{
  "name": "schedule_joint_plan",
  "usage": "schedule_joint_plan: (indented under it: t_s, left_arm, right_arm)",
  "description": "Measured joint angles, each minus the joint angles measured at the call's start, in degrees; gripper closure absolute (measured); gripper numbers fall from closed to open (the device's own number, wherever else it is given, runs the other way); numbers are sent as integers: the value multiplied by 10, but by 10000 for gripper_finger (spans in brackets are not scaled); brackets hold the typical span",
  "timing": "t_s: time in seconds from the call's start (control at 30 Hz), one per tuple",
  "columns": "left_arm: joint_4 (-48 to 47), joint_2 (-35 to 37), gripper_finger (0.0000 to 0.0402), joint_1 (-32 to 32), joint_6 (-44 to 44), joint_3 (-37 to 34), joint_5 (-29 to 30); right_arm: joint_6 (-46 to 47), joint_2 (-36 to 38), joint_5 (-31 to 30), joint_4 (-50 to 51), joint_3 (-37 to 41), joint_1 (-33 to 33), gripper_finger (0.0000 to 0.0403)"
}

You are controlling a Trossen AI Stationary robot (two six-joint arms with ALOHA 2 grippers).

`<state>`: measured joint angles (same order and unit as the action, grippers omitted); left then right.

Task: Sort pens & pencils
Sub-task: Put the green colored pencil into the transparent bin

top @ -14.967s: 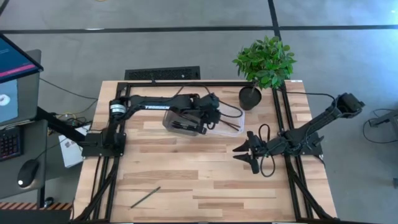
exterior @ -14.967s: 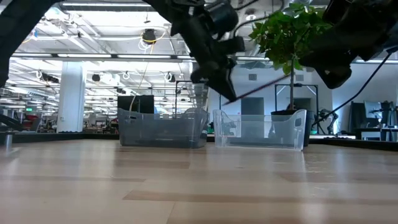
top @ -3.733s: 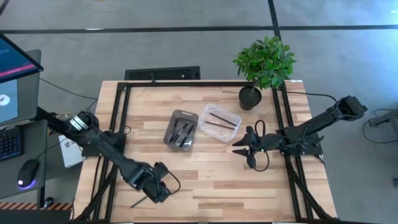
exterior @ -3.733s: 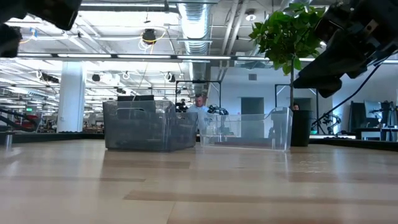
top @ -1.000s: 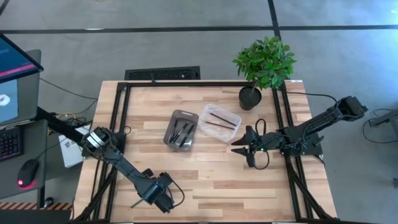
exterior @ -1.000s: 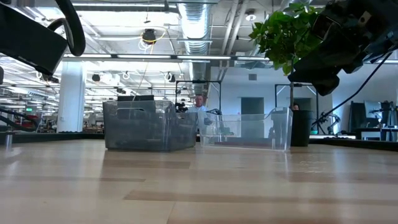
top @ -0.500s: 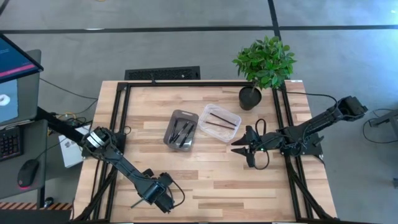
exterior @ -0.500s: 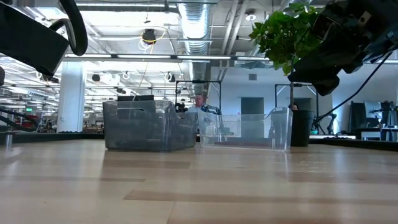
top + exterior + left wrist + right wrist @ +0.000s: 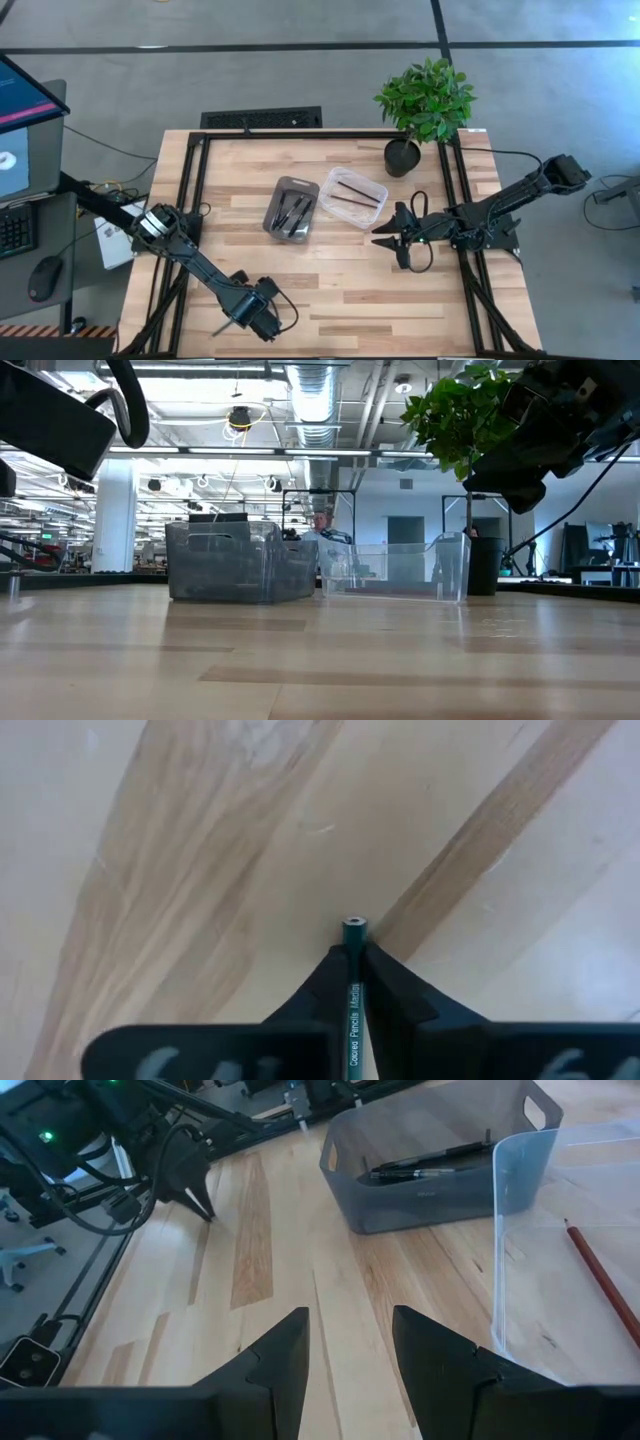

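Wooden table (image 9: 340,280), potted plant (image 9: 424,100) behind bins (image 9: 322,203)

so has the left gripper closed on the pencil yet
Yes, in the left wrist view the left gripper has its fingers pinched against the green pencil, whose end pokes out just beyond them.

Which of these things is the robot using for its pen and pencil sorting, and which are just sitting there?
For the job:
- pencil pinched in the left gripper
- grey bin with pens
- clear bin with pencils
- right gripper, open, waiting beside the clear bin

Just there:
- plant
- monitor
- mouse
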<state>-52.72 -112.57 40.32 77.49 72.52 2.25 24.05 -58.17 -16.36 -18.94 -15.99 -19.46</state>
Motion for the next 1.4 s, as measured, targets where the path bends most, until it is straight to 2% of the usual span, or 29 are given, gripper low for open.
schedule_joint_plan:
  t_s: [0.4,0.8,0.97,1.13,1.4]
  left_arm:
    - [-5,1,395,-2,-10,2,10]
    - [-83,-2,391,-42,-119,57,52]
    - [-152,-1,390,-78,-191,97,82]
    - [-217,-1,390,-123,-294,153,158]
    - [-234,0,390,-206,-541,243,252]
  right_arm:
    - [0,0,0,0,0,0,233]
    - [0,0,0,0,0,0,233]
    - [13,0,0,4,0,0,233]
    - [56,0,0,29,0,10,233]
    - [75,10,0,54,0,16,233]
